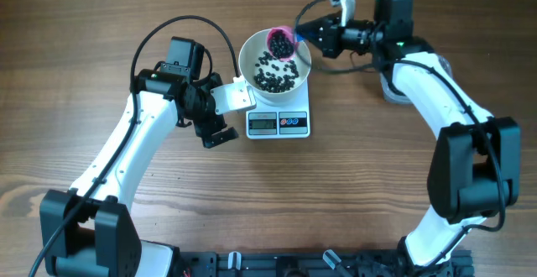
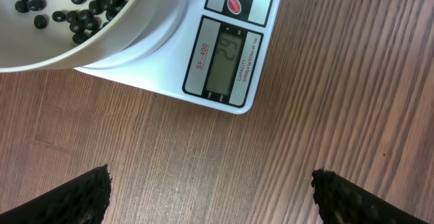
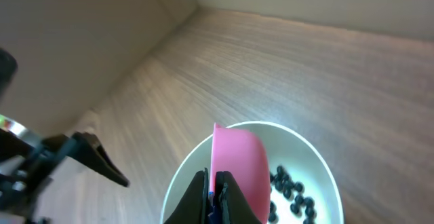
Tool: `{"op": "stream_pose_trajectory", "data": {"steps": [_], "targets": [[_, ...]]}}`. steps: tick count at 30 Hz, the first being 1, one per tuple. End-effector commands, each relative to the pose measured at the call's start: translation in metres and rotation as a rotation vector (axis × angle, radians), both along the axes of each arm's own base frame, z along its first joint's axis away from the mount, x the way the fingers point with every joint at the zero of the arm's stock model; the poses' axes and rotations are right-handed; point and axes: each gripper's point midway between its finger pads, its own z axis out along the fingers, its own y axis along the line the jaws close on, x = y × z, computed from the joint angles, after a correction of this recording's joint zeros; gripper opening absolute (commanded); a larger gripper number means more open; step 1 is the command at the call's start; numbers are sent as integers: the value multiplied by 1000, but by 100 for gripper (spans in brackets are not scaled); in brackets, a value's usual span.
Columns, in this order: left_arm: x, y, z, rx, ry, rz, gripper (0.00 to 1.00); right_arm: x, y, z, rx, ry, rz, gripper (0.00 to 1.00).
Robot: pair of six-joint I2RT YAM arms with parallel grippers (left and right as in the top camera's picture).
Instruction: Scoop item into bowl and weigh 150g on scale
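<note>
Tipping a scoopful into the bowl, weighing under way
My right claw (image 3: 213,183) is clamped on the pink scoop (image 1: 281,42), tilted over the bowl (image 1: 250,54) at its 1 o'clock rim; beads (image 1: 277,74) lie inside, the bowl sits on the scale (image 1: 294,124). My left claw (image 2: 210,195) is spread wide at the scale's 9 o'clock. The left wrist view shows the display (image 2: 227,64) clearest: 29, so I judge more scoops are needed

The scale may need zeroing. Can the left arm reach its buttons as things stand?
Likely yes: the left fingers hang open beside the scale, its buttons bare in front of the bowl, nothing between.
</note>
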Motion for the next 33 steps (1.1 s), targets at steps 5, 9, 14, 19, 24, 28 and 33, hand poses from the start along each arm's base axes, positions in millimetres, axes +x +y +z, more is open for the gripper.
{"op": "stream_pose_trajectory", "data": {"steps": [5,9,14,19,24,28,33], "targets": [[1,-4,5,-12,-18,-26,100,0,8,28,-141,-245,-20,4],[1,-4,5,-12,-18,-26,100,-7,4,43,-248,-331,-45,4],[1,-4,5,-12,-18,-26,100,-12,11,34,-424,-431,-44,4],[1,-4,5,-12,-18,-26,100,-20,26,32,-500,-570,55,4],[1,-4,5,-12,-18,-26,100,-24,33,31,-566,-702,138,4],[1,-4,5,-12,-18,-26,100,-24,34,32,-574,-723,149,4],[1,-4,5,-12,-18,-26,100,-25,34,32,-569,-719,150,4]]}}
